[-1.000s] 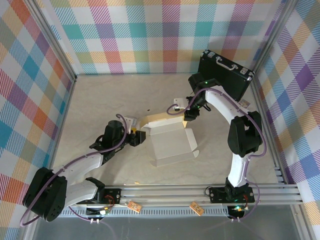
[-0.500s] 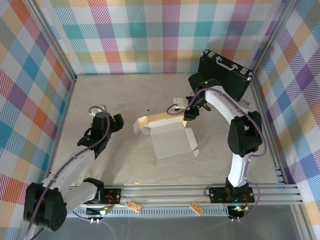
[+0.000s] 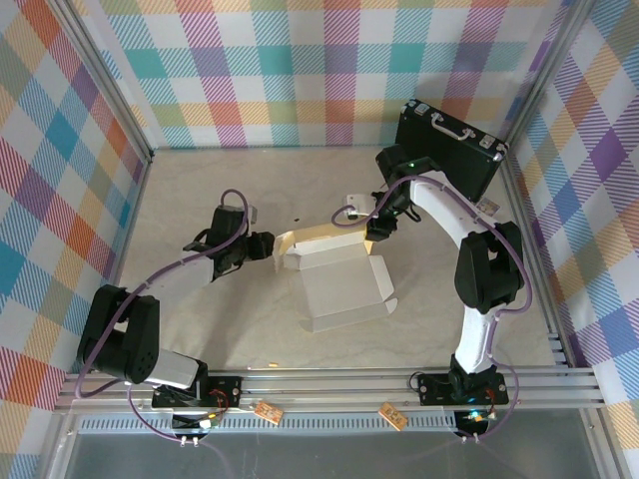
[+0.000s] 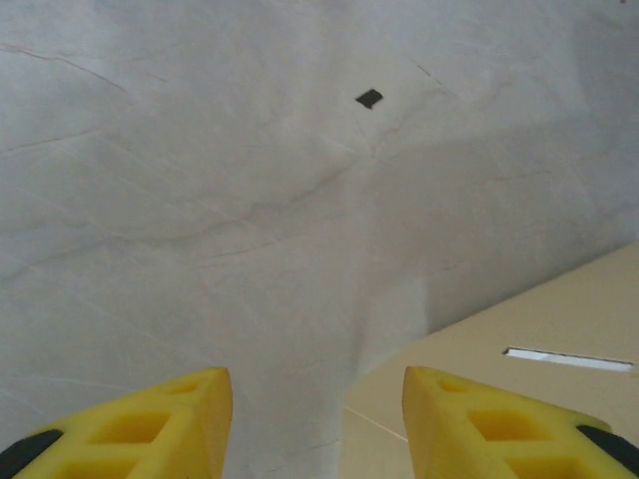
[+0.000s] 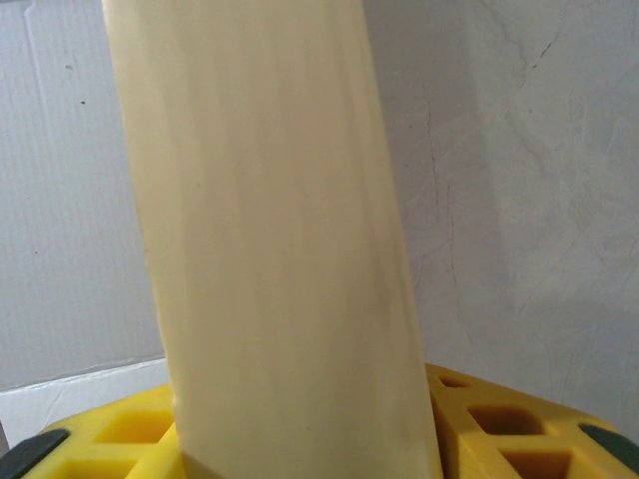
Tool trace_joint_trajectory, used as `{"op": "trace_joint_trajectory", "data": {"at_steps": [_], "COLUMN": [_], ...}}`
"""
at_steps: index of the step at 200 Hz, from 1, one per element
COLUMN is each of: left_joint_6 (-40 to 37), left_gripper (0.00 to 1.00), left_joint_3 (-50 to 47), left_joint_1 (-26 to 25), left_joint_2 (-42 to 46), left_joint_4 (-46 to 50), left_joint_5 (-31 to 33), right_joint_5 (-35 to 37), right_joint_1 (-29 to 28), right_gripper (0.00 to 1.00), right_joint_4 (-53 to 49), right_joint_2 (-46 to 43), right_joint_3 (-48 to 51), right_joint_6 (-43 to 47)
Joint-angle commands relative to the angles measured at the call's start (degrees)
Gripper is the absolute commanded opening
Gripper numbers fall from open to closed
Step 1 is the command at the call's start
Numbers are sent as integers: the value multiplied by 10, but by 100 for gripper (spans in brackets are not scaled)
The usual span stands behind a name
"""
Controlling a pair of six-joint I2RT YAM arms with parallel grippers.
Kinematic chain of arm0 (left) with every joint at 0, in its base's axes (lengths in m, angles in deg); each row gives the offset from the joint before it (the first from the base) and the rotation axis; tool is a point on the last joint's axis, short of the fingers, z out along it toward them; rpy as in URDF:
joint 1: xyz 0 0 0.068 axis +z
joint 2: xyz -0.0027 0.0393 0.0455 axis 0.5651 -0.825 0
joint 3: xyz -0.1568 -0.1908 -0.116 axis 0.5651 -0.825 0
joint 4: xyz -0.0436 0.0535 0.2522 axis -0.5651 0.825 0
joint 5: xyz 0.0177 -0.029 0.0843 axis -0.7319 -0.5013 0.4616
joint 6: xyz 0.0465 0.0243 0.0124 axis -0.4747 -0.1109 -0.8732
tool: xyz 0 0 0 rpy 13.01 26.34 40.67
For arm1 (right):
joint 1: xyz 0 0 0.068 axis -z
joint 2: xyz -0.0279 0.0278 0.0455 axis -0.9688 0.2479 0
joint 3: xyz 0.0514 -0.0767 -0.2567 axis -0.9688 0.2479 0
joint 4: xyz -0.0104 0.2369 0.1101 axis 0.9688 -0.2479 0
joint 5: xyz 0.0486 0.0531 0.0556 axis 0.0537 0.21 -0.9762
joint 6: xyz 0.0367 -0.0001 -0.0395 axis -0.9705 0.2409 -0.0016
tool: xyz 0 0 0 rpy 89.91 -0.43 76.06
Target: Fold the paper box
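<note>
The paper box [image 3: 339,284] lies mid-table, its white inside facing up and a tan wall [image 3: 324,238] raised along its far side. My right gripper [image 3: 377,232] is part open around the right end of that wall. In the right wrist view the tan flap [image 5: 270,230] rises between the yellow fingers [image 5: 499,429]. My left gripper [image 3: 268,247] is at the wall's left end and stands open. In the left wrist view the box's tan corner [image 4: 519,349] lies low on the right, reaching into the gap between the fingertips [image 4: 190,409] without being pinched.
A black briefcase [image 3: 449,150] leans at the back right, just behind the right arm. Plaid walls close in three sides, and an aluminium rail [image 3: 399,384] runs along the front. A small dark speck [image 4: 369,98] lies on the pale table cover.
The left arm pulled away to the left, then swung back to the tan wall's left end. The right gripper and the box have held still.
</note>
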Motion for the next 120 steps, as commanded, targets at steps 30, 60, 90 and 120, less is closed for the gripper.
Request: {"op": "trace_joint_trajectory", "data": {"at_steps": [30,60,90,120], "left_joint_6": [-22,-43,-63,-71], "left_gripper": [48,48,48,49], "left_joint_3": [-34,-20,-9,-7], "left_joint_1": [-31,-48,-57,-64], "left_joint_2": [17,5,-7,-27], "left_joint_4": [-1,2,-2,-21], "left_joint_5": [-60,-79,-100,-112], "right_joint_5": [-31,-31,-35,-39], "right_joint_1": [4,4,4,4], "right_gripper": [47,47,47,47], "right_joint_4": [-8,-9,-7,-6], "right_joint_2": [17,20,22,22], "right_joint_3": [-21,-19,-16,-15], "right_joint_6": [-24,-25,-29,-33]}}
